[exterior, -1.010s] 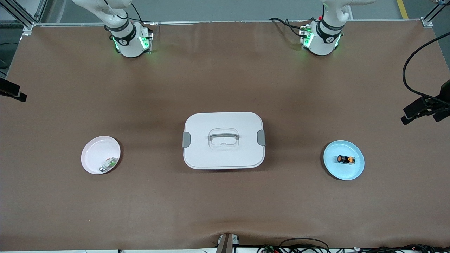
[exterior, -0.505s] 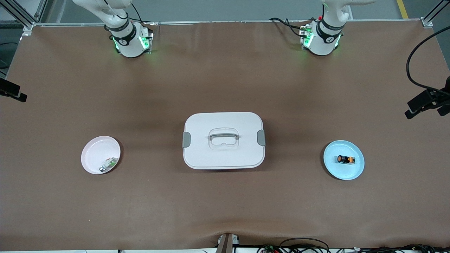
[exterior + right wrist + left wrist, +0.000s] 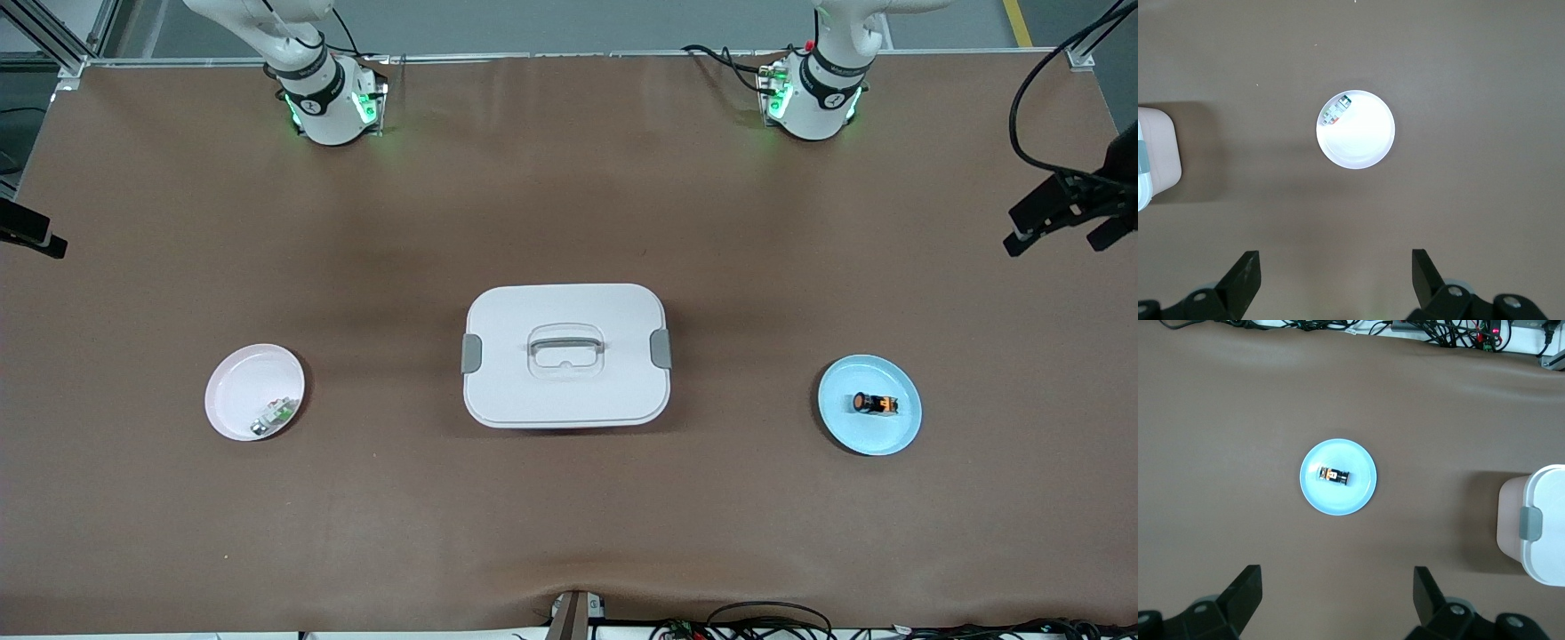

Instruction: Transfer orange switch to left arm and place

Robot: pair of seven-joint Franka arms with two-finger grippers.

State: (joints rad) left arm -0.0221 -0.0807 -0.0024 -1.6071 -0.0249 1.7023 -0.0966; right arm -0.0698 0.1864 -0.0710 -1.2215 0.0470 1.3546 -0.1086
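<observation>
The orange switch (image 3: pixel 876 404) lies on its side on a light blue plate (image 3: pixel 855 433) toward the left arm's end of the table; the left wrist view shows the switch (image 3: pixel 1335 476) on that plate (image 3: pixel 1358 499). The white box (image 3: pixel 565 356) stands mid-table, lid on, and its edge (image 3: pixel 1546 520) shows in the left wrist view. My left gripper (image 3: pixel 1051 246) hangs high over the table's end beside the blue plate, open and empty (image 3: pixel 1337 580). My right gripper (image 3: pixel 1335 261) is open and empty, high above the pink plate; only one of its fingers (image 3: pixel 36 236) shows in the front view.
A pale pink plate (image 3: pixel 238 380) toward the right arm's end holds a small green-white-silver part (image 3: pixel 274 415), also seen as the part (image 3: pixel 1336 112) on the plate (image 3: pixel 1365 143). The box's corner (image 3: pixel 1155 157) shows there too. Cables lie along the table's near edge (image 3: pixel 765 622).
My left gripper has drifted toward the bases' side of the table, still high and open. The right arm, switch, plates and box have not moved.
</observation>
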